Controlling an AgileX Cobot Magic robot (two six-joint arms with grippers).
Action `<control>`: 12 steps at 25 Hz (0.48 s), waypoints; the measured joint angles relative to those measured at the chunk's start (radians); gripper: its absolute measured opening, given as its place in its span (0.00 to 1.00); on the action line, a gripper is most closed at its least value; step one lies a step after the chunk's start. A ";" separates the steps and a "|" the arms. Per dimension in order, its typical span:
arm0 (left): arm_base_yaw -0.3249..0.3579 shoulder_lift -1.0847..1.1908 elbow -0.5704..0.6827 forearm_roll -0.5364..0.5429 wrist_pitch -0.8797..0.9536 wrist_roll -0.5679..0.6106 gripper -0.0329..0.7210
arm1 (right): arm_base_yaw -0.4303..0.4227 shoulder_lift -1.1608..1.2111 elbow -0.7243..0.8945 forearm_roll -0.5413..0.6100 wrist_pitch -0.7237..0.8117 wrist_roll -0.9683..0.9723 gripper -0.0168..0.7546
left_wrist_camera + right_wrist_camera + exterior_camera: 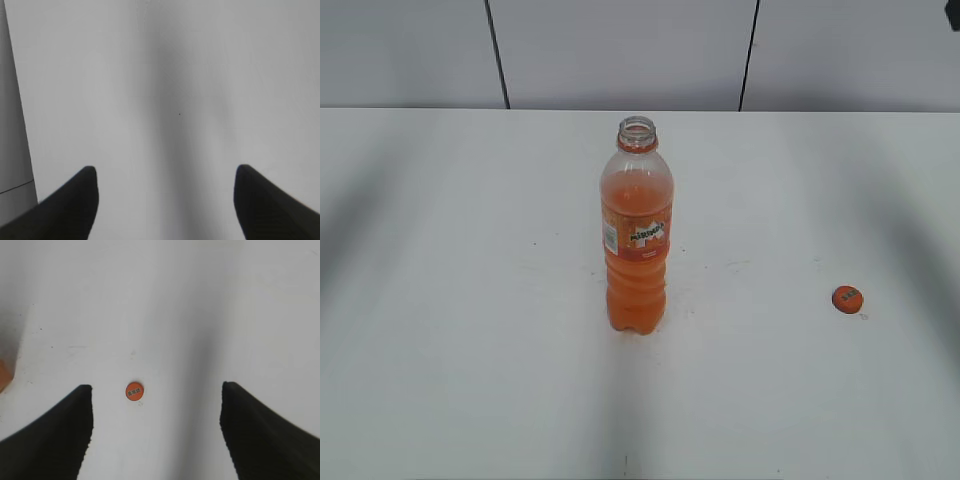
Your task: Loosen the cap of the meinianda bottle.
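Note:
The meinianda bottle (637,235) stands upright in the middle of the white table, its neck bare and mouth uncovered. Its orange cap (847,298) lies flat on the table to the right, print side up. From high above, the right wrist view looks down on the cap (134,390), and my right gripper (157,392) is open and holds nothing. A sliver of orange at the left edge of that view is the bottle (4,376). My left gripper (166,175) is open over bare table. Neither arm shows in the exterior view.
The white table (440,300) reaches to a grey panelled wall (620,50) at the back. A table edge and darker strip (12,125) show at the left of the left wrist view.

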 joint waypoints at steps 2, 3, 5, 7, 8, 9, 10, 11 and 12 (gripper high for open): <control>0.000 -0.059 0.000 -0.017 0.001 0.000 0.72 | 0.000 -0.040 0.012 -0.007 0.000 -0.001 0.79; 0.000 -0.086 0.001 -0.025 0.001 0.000 0.72 | 0.000 -0.066 0.029 -0.017 0.000 -0.001 0.79; 0.000 -0.158 0.028 -0.034 0.000 0.000 0.72 | 0.000 -0.118 0.087 -0.035 0.000 -0.002 0.79; 0.000 -0.229 0.083 -0.039 0.000 0.000 0.72 | 0.000 -0.185 0.161 -0.042 0.000 -0.002 0.79; 0.000 -0.268 0.124 -0.041 0.001 0.000 0.72 | 0.000 -0.222 0.209 -0.042 0.000 -0.002 0.79; 0.000 -0.308 0.169 -0.044 0.001 0.000 0.72 | 0.000 -0.255 0.251 -0.042 -0.001 -0.002 0.79; 0.000 -0.343 0.219 -0.049 0.002 0.000 0.72 | 0.000 -0.297 0.304 -0.042 -0.005 -0.002 0.79; 0.000 -0.384 0.262 -0.053 0.002 0.000 0.72 | 0.000 -0.341 0.358 -0.042 -0.015 -0.002 0.79; 0.000 -0.427 0.314 -0.058 0.003 0.000 0.72 | 0.000 -0.378 0.412 -0.042 -0.033 -0.002 0.79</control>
